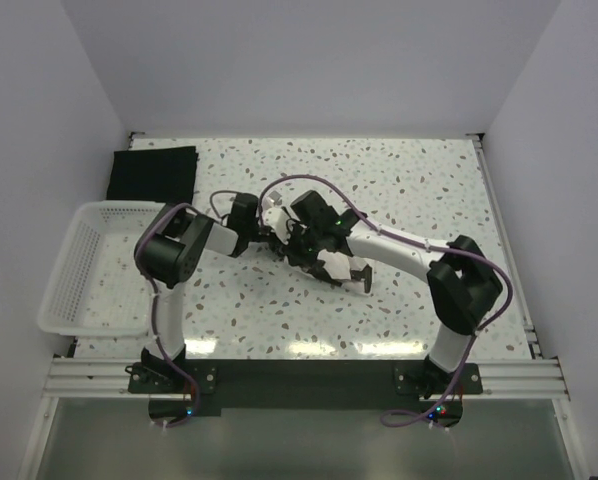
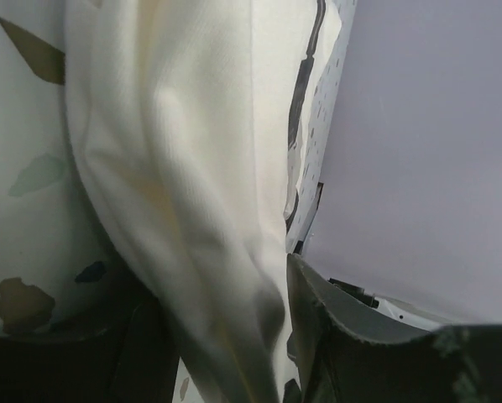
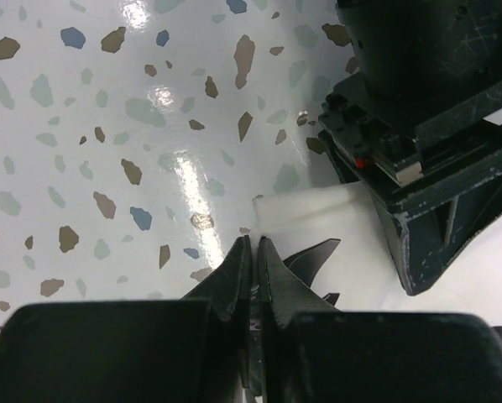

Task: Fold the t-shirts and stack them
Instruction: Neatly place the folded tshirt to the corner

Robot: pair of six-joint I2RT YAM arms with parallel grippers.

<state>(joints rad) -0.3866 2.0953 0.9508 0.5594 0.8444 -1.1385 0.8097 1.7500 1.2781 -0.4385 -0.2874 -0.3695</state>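
Nearest, at mid-table, showed the left claw (image 2: 234,348) half open and closing around a bunched, hanging fold of the cream t-shirt (image 2: 192,168). Showed the right claw (image 3: 253,250) pressed together at a corner of the same cloth, close beside the left claw; could not tell whether pinching any of it. Judged as mid-fold on the cream t-shirt, with stacking not yet done. Next likely called for laying the fold flat and squaring its edges. Looked cramped between the two arms. Showed bare table (image 1: 429,180) to the right and a white basket (image 1: 64,290) at the left edge. Farthest, showed the black t-shirt (image 1: 151,172) lying folded in the far left corner.
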